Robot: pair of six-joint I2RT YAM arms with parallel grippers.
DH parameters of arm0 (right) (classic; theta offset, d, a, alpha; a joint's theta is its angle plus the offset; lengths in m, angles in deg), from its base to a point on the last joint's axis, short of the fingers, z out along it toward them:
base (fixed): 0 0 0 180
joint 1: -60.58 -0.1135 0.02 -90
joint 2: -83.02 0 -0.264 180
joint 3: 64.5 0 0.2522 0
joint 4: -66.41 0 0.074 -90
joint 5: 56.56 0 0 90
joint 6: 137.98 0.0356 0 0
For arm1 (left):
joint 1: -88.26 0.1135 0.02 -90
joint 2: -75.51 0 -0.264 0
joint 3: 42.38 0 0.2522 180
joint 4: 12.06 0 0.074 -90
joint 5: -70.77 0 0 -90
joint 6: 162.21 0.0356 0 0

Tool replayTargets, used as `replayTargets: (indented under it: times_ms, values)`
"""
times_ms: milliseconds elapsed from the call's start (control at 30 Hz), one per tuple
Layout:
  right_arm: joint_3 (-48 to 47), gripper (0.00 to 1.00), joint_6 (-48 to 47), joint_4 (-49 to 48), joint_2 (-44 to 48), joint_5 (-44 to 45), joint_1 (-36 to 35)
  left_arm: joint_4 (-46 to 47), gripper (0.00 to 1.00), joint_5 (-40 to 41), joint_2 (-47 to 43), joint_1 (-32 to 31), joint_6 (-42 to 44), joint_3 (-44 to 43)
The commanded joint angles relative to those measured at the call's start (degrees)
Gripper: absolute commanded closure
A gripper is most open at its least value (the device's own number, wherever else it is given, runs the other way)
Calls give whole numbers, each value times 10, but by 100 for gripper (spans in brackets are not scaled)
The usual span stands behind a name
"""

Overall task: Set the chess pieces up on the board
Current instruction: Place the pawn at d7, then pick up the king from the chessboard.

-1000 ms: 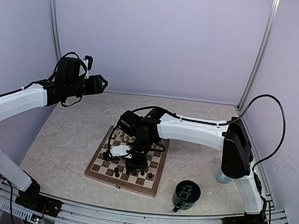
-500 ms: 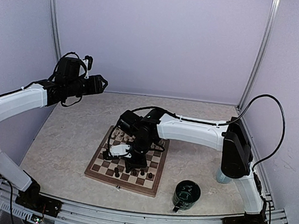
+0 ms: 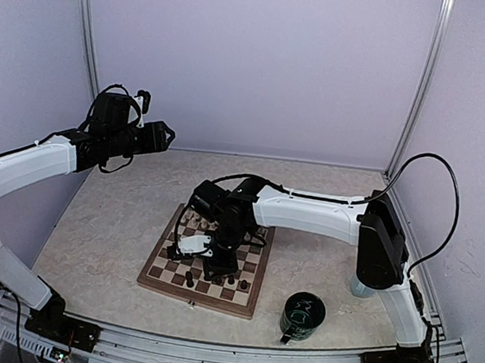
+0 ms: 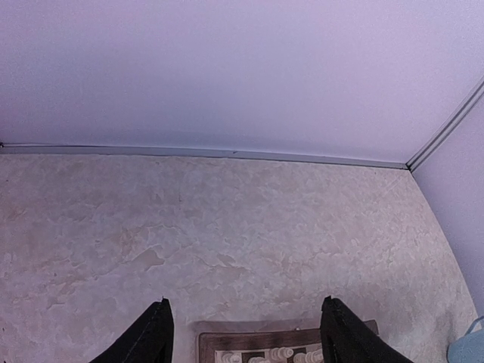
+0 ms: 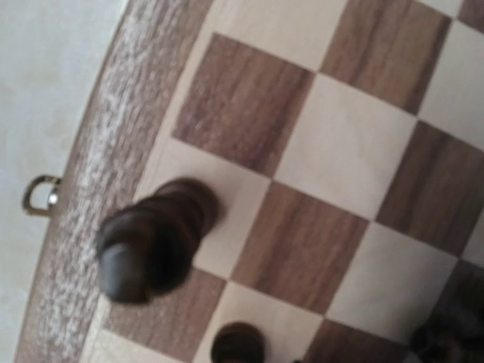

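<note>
The board lies on the table in front of the arms. Cream pieces stand along its far edge and dark pieces near its near edge. My right gripper hangs low over the board's near middle; its fingers do not show clearly. The right wrist view shows the board close up, with a dark piece on a pale square by the border and another dark piece below it. My left gripper is raised far to the left, open and empty. The left wrist view shows the board's far edge and cream pieces.
A dark green mug stands right of the board near the front edge. A pale blue cup stands behind the right arm's upright link. A small metal hook sticks out from the board's border. Purple walls close in the table.
My right arm has edged slightly to the left over the board. The left arm has not moved.
</note>
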Motion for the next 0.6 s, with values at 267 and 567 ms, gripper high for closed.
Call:
replayTargets:
  times_ms: [267, 567]
  values:
    - [-20, 66, -1, 16, 71, 20, 31, -1, 31, -21, -5, 3, -4, -17]
    - [-9, 67, 9, -2, 59, 35, 90, -1, 30, -20, -3, 3, -4, -16]
